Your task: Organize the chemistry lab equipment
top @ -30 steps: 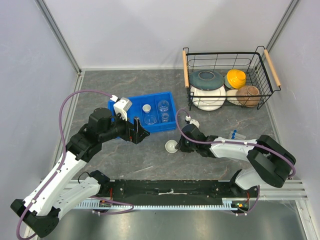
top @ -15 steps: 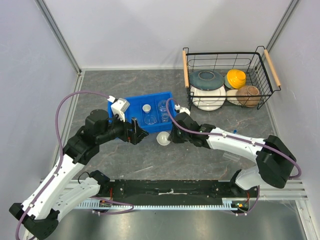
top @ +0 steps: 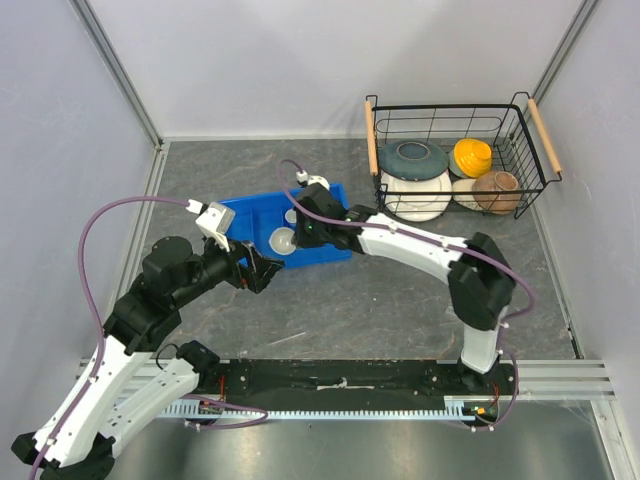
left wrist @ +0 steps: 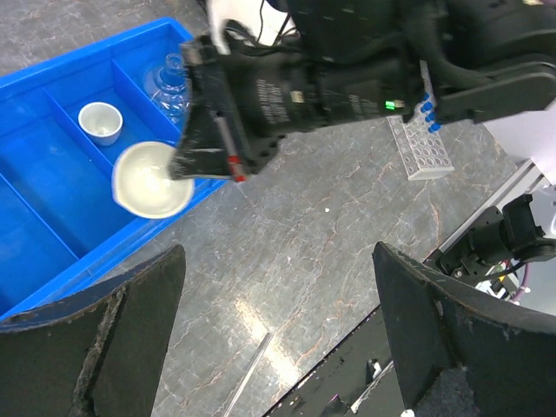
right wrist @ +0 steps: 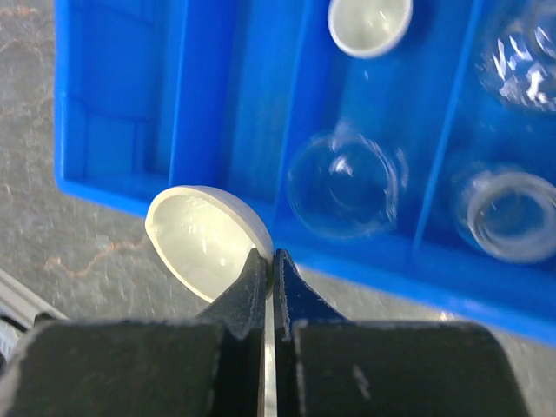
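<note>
While the right end effector [right wrist: 272, 261] is clamped on the rim of the white round dish [right wrist: 204, 234], holding it over the near wall of the blue tray [right wrist: 122, 87], the left end effector [left wrist: 278, 250] hangs wide open just beside that tray, above the desk [left wrist: 330, 217]

- I'm working in a robot test cell: plain pale wall panels [top: 320, 60] on slanted aluminium frame posts [top: 118, 72].
- My grey stone-patterned tabletop [top: 400, 310] ends in a black mounting rail [top: 340, 378] bolted along the near edge.
</note>
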Robot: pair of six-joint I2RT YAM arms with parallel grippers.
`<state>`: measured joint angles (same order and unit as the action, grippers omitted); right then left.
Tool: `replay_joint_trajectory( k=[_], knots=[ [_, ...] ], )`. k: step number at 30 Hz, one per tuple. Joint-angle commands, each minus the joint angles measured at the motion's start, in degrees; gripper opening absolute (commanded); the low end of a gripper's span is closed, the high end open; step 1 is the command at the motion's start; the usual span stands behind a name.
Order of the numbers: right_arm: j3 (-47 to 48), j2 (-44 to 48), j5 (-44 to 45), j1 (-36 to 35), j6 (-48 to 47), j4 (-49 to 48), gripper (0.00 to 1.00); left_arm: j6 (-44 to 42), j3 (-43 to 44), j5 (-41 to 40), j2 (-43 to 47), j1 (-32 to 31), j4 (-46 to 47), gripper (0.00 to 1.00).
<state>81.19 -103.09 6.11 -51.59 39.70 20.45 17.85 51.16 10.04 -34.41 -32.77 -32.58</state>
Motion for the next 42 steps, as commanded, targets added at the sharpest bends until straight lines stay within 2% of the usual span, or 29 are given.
replay_joint_trajectory(
  k=[1, 6, 12, 42],
  knots=[
    [12.4, -8.1, -1.0, 0.6, -3.0, 1.5, 0.00, 0.3, -0.4, -0.6, 0.0, -0.2, 2.7, 0.95],
    [24.7, -17.4, -2.4, 1.7, -3.4, 5.1, 0.00, 0.1, -0.5, 0.1, -0.2, -0.2, 2.7, 0.95],
    [31.8, -23.8, -2.9, 2.3, -3.4, 7.6, 0.00, 0.2, -0.9, 1.3, -0.7, -0.1, 2.9, 0.95],
    [42.2, -35.6, -3.8, 1.9, -4.3, 18.0, 0.01, -0.2, -0.8, 2.8, -0.8, -0.1, 2.8, 0.95]
  ],
)
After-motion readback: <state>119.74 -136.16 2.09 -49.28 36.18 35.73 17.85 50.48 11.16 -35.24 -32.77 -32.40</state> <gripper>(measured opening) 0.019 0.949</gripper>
